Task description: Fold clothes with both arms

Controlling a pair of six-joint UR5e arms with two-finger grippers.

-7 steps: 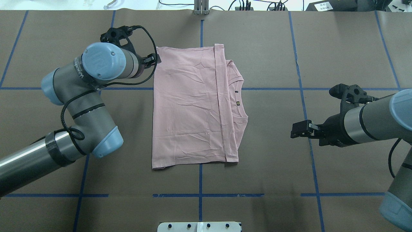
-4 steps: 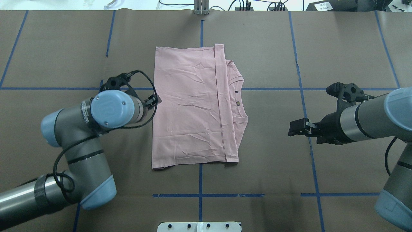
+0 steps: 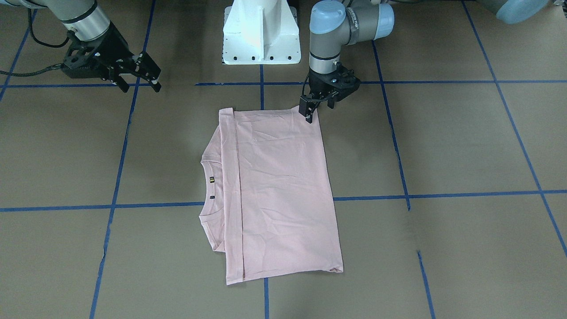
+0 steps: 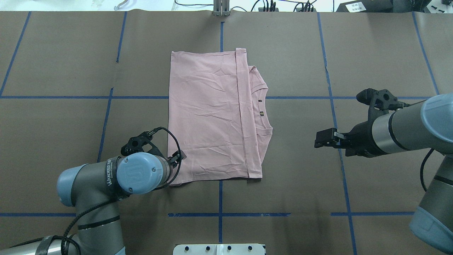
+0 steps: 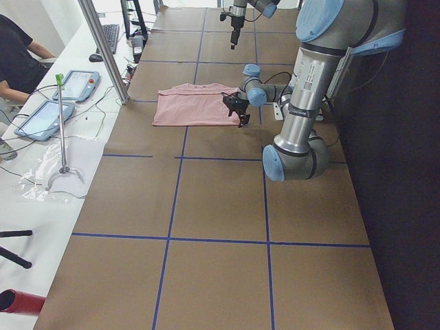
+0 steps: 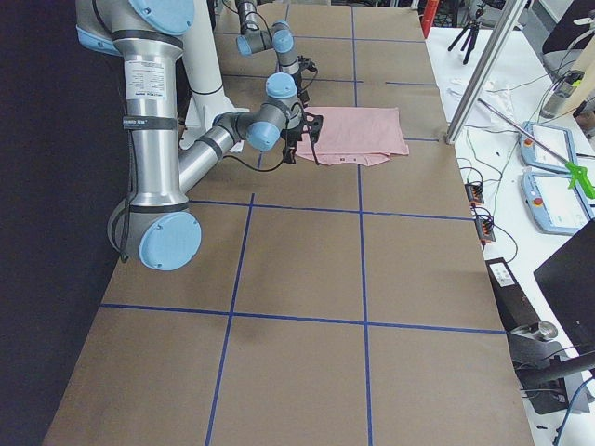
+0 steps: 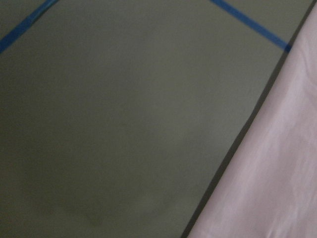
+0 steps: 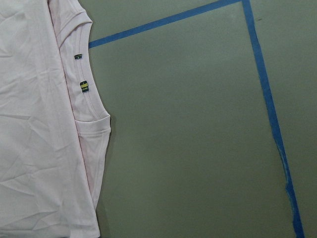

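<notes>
Left claw (image 3: 318,110), now by T-shirt (image 3: 279,186) corner

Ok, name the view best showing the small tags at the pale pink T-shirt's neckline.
Right wrist-mounted: the small tags on the pale pink T-shirt are large, sharp. Overhead and front-facing show specks; side and left wrist views, nothing.

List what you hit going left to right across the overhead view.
left arm → left gripper, at the shirt's left edge → pink T-shirt → bare brown table → right gripper → right arm
</notes>
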